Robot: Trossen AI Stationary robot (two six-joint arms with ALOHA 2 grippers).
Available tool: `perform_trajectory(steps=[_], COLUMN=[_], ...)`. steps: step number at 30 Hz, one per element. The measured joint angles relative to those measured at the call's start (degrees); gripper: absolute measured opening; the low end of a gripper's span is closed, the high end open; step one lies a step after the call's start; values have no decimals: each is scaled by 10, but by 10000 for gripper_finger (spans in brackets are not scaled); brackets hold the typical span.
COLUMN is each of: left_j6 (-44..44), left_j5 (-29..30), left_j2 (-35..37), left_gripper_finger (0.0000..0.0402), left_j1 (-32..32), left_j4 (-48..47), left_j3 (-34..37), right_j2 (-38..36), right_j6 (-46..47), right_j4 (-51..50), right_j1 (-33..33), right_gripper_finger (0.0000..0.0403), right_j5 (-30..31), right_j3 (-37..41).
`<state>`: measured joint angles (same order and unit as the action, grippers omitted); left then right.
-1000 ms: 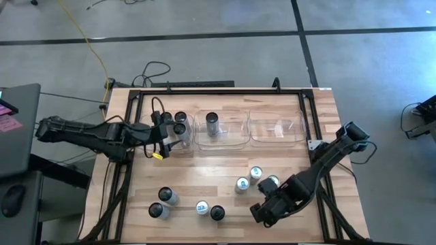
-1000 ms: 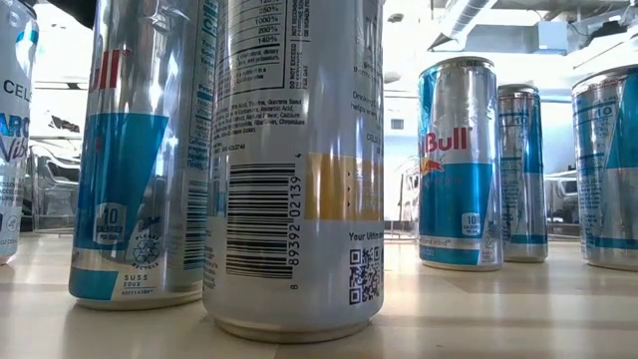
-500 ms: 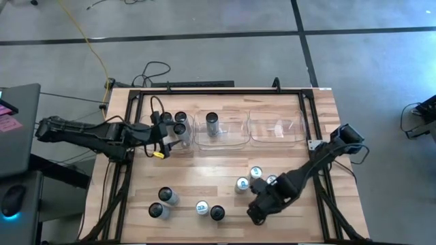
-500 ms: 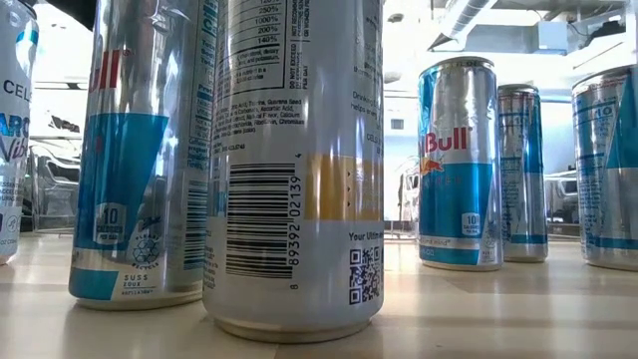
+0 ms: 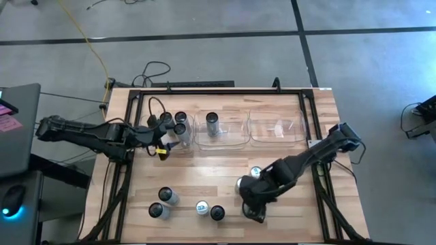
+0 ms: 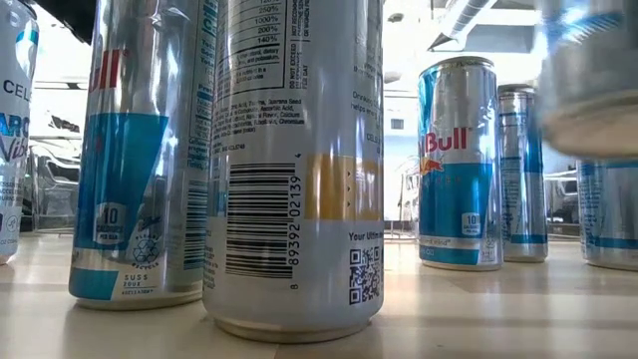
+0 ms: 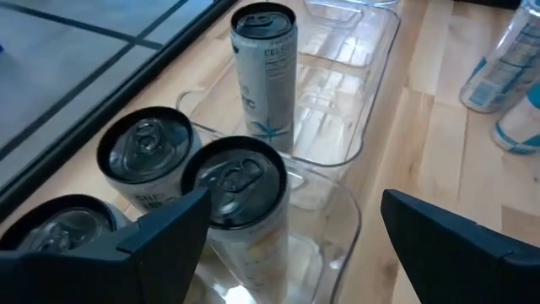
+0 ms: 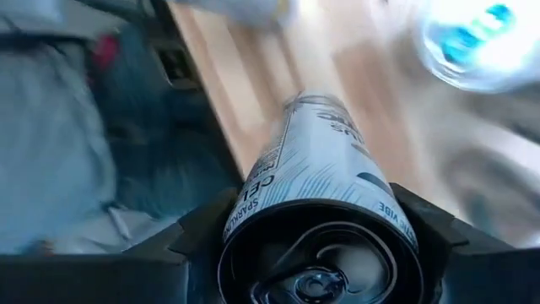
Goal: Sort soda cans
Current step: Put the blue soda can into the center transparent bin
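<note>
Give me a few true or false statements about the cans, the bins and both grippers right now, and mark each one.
1. The right gripper holds a can. True.
2. The middle bin holds three cans. False: just one can stands in it.
3. The left gripper is open beside the left bin. True.
4. The right bin is full of cans. False: no can shows in it.
5. Cans stand on the table's near side. True.
</note>
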<state>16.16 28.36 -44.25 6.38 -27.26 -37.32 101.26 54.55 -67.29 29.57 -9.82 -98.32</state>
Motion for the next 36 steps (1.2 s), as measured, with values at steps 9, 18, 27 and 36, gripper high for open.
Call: perform_trajectory(steps=[9, 18, 27, 36], left_j6=[19, 81, 111, 61], left_j5=[1, 1, 19, 32], left_j2=[4, 12, 13, 13], left_gripper_finger=[343, 343, 343, 343], left_j1=[36, 88, 111, 110], left_j4=[-4, -4, 2, 9], left_j3=[-20, -21, -21, -54], right_j2=[0, -1, -1, 25], right_j6=[-138, -289, -369, -482], right_j4=[-192, -214, -226, -183], right_j1=[-93, -193, -260, -385], right_gripper_finger=[252, 252, 252, 252], right_j5=[42, 10, 3, 66], right_j3=[-106, -172, -221, -224])
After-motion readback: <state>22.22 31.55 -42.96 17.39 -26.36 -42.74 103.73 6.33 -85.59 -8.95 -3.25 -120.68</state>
